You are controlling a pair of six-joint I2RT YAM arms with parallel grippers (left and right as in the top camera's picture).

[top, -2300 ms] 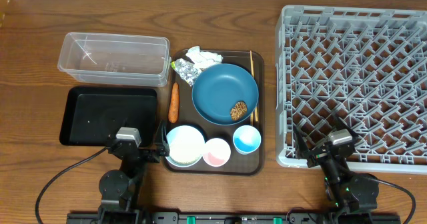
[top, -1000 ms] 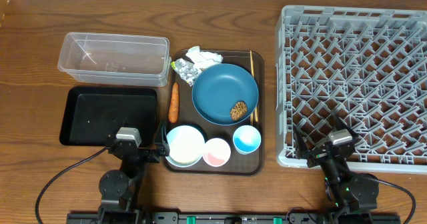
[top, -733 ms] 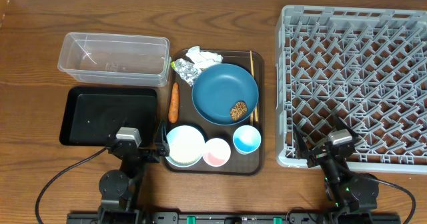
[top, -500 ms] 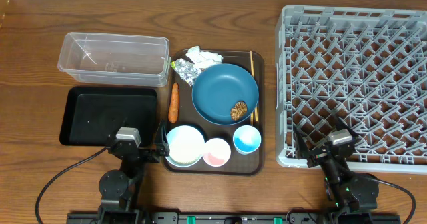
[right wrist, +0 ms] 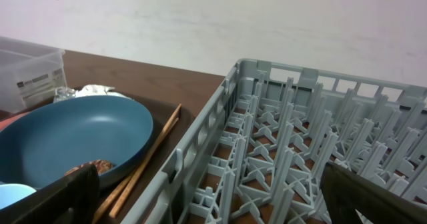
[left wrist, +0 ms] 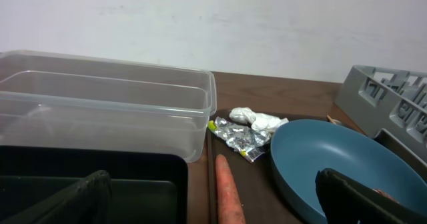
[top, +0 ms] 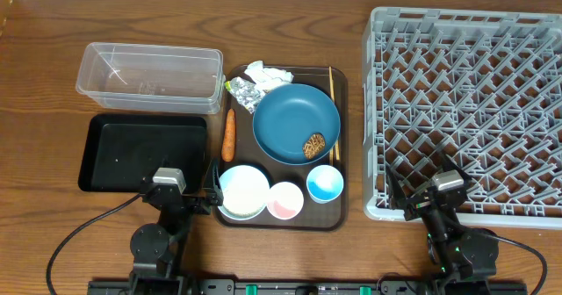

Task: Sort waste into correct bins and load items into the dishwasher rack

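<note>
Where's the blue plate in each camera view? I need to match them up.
Overhead: blue plate sits centre, slightly right.
Left wrist: lower right.
Right wrist: lower left.
Shared landmark: the grey rack lies to the plate's right in every view.

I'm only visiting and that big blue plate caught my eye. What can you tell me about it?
The blue plate is round, matte teal, with a raised rim. It lies flat, right way up, on the brown serving tray. A brown food lump sits inside, near the robot's side. A foil wrapper and crumpled paper lie by its far left edge, chopsticks by its right.
</note>
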